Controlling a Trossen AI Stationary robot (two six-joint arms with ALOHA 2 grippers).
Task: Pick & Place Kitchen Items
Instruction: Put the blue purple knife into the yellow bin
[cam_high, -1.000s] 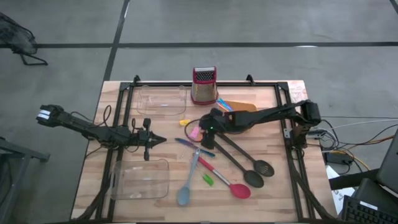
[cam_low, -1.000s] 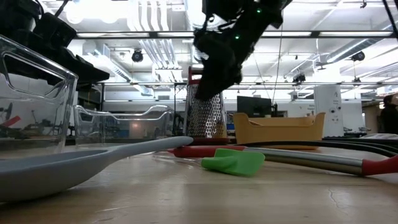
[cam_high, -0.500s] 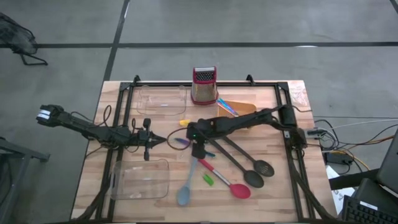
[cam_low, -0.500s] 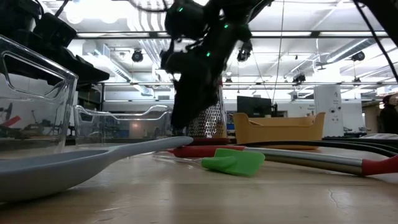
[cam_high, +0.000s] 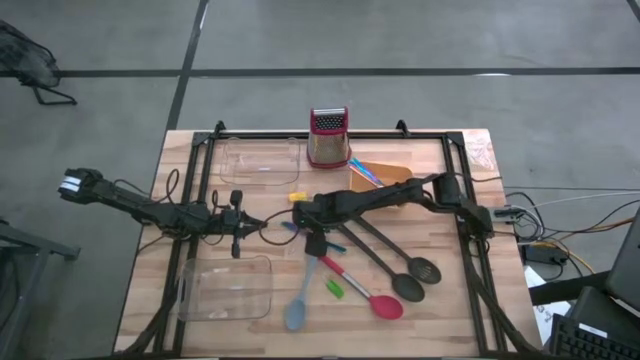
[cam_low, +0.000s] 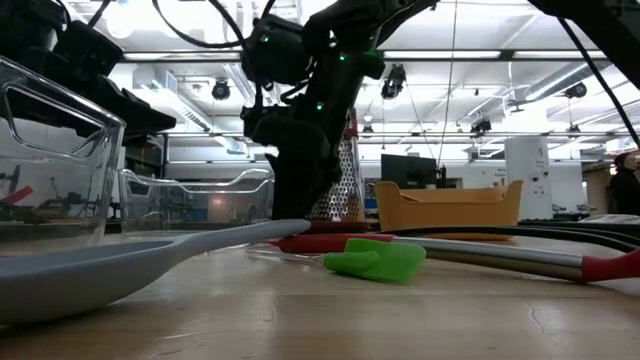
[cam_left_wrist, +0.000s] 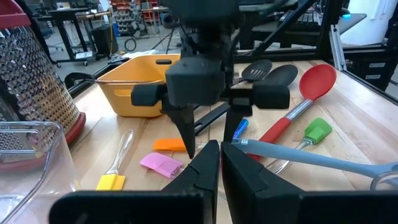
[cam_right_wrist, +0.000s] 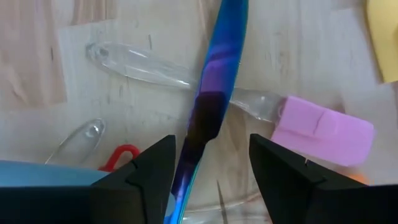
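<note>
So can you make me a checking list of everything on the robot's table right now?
Surface: wooden table, black frame rails along its edges.
Job's things: blue stick between the right gripper's open fingers, not yet gripped; pink block; grey-blue spatula; red-headed spoon; two black spoons, one slotted; green block.
Clutter: box grater, orange bowl, two clear trays.
Grippers: right gripper low at table middle; left gripper shut, empty, waiting beside it.
Cables: wires off the table's right edge.
Surroundings: grey floor; lab room behind.
</note>
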